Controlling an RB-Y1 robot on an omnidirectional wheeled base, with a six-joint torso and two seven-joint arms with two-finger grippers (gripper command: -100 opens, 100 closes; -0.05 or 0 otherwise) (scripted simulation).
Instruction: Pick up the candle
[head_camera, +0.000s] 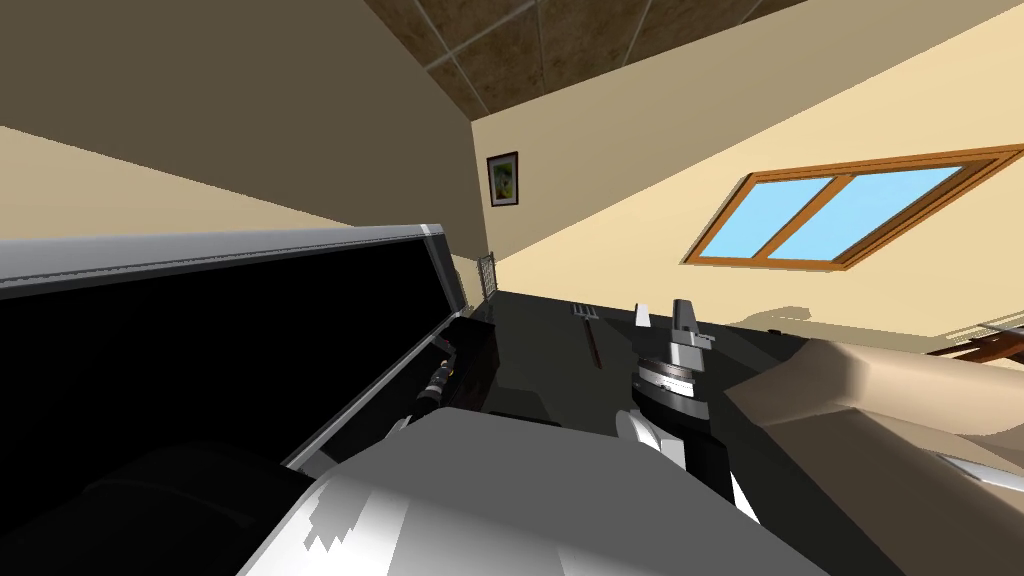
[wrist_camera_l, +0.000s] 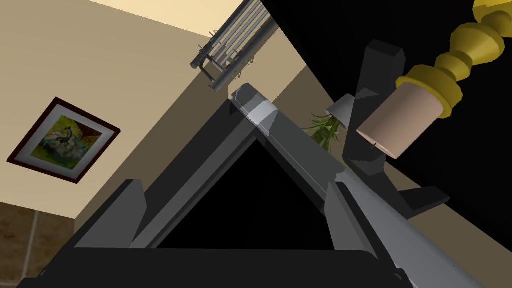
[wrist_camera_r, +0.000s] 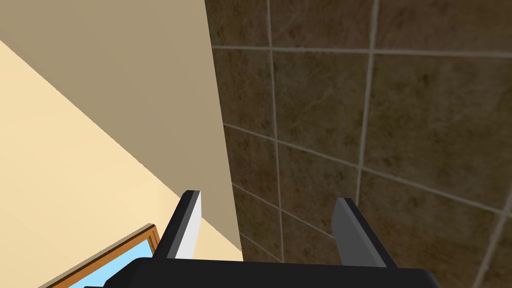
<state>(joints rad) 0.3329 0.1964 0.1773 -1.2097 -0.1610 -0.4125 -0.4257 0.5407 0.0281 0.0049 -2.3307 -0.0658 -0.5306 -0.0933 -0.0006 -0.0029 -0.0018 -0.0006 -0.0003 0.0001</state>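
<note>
Head view: the right gripper (head_camera: 664, 315) stands raised over the dark desk (head_camera: 540, 340), near a big black screen (head_camera: 200, 340). Left wrist: the left gripper (wrist_camera_l: 232, 185) has its fingers spread and empty, straddling the screen's grey frame. The pink candle (wrist_camera_l: 397, 122) in its gold holder (wrist_camera_l: 467, 45) sits just outside one finger, untouched. Right wrist: fingers apart, nothing held.
</note>
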